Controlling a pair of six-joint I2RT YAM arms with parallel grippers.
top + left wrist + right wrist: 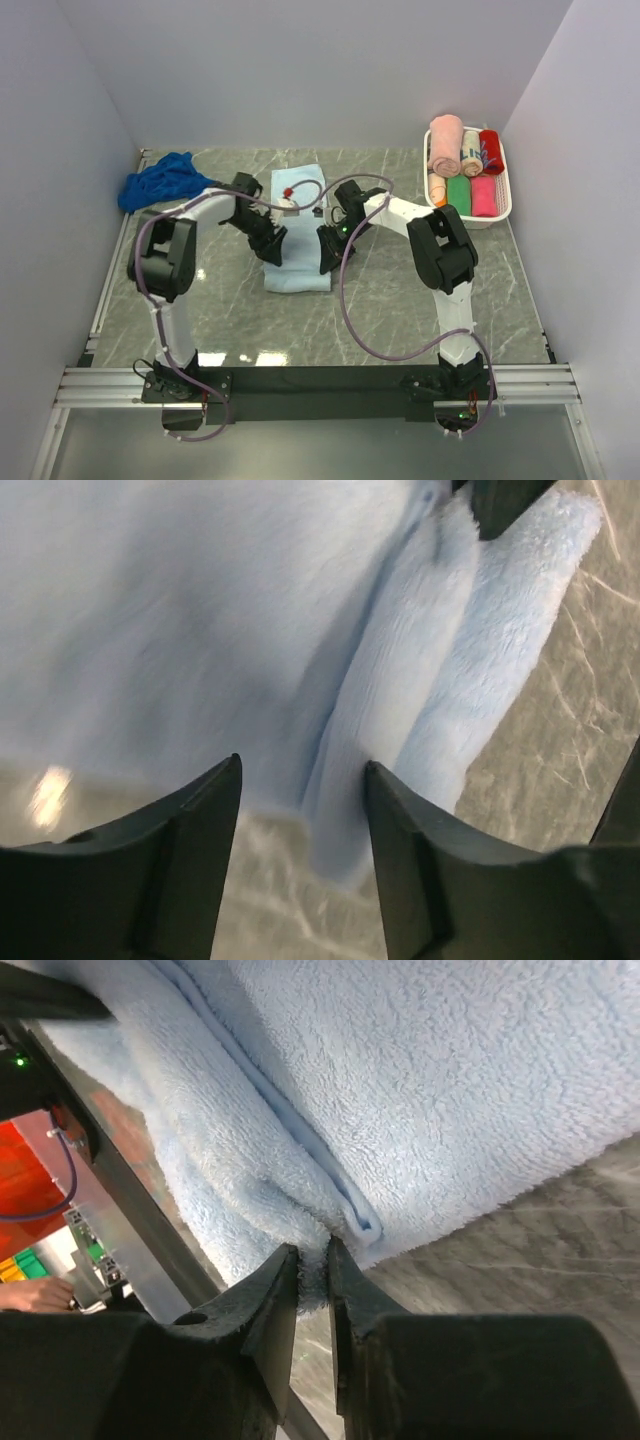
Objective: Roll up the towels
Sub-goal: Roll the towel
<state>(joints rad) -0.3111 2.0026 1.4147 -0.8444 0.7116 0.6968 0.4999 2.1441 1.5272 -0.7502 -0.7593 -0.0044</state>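
Observation:
The pale sky blue towel [299,276] lies flat in the middle of the table, its near end turned over into a thick fold [400,680]. My left gripper [268,244] hovers at that fold's left end; in the left wrist view its jaws [302,765] stand open, with the fold's edge just beyond the tips and nothing clamped. My right gripper [328,252] is at the fold's right end, shut [312,1248] on a pinch of the pale towel [450,1080]. The royal blue towel [160,181] is bunched at the far left.
A white basket [507,196] at the far right holds several rolled towels in pink, beige, red and green. White walls close in the table on the left, back and right. Purple cables loop over the arms.

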